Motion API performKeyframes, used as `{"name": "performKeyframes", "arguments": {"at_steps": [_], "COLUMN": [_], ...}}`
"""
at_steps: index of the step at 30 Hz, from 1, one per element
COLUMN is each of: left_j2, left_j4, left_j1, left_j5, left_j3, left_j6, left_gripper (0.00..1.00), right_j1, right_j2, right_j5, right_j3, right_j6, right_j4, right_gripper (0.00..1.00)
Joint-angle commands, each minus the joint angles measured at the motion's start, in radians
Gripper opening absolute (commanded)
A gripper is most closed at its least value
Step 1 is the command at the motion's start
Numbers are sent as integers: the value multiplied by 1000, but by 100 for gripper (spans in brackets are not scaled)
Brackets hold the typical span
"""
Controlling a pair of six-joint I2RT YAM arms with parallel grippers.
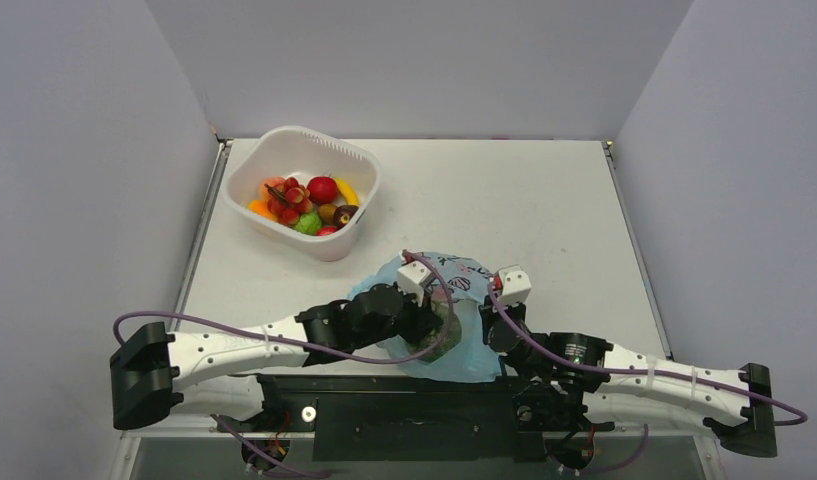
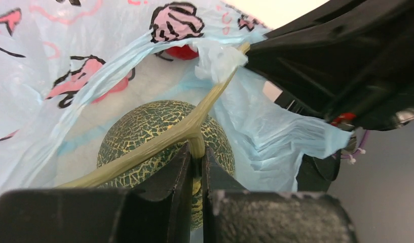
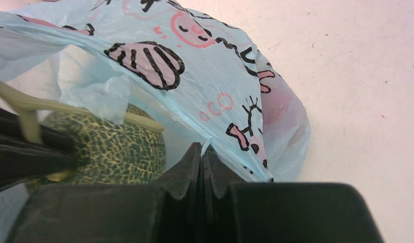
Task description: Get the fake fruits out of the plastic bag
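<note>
Left gripper, nearest the lens in the left wrist view: its black fingers are pressed together on the short shank of a pale T-shaped stem. That stem tops a dark green netted gourd, which sits inside the bag with its stem end facing the bag's mouth. The stem's crossbar is its long axis, running in the left wrist view from lower left to upper right, where its far end meets the bag's torn rim. Right gripper: jaws closed, pinching the light-blue film at the rim just beside the gourd. Seen from above, the bag lies on the table between the two grippers, near the arms' bases. Well apart, at the far left corner, a white tub holds loose fruits.
</note>
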Motion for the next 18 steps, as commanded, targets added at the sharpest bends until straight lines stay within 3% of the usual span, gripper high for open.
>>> {"name": "performKeyframes", "arguments": {"at_steps": [1, 7, 14, 18], "left_j2": [-118, -184, -153, -133], "left_j4": [97, 187, 250, 278], "left_j1": [-3, 14, 82, 151], "left_j5": [8, -8, -20, 52], "left_j3": [-4, 12, 102, 174], "left_j6": [40, 57, 18, 13], "left_gripper": [0, 0, 0, 0], "right_j1": [5, 8, 10, 11], "right_j2": [24, 34, 25, 22], "right_j5": [44, 3, -7, -12], "right_j3": [37, 36, 32, 30], "right_j6": [19, -5, -10, -12], "right_j4": [-11, 9, 15, 18], "right_gripper": [0, 0, 0, 0]}}
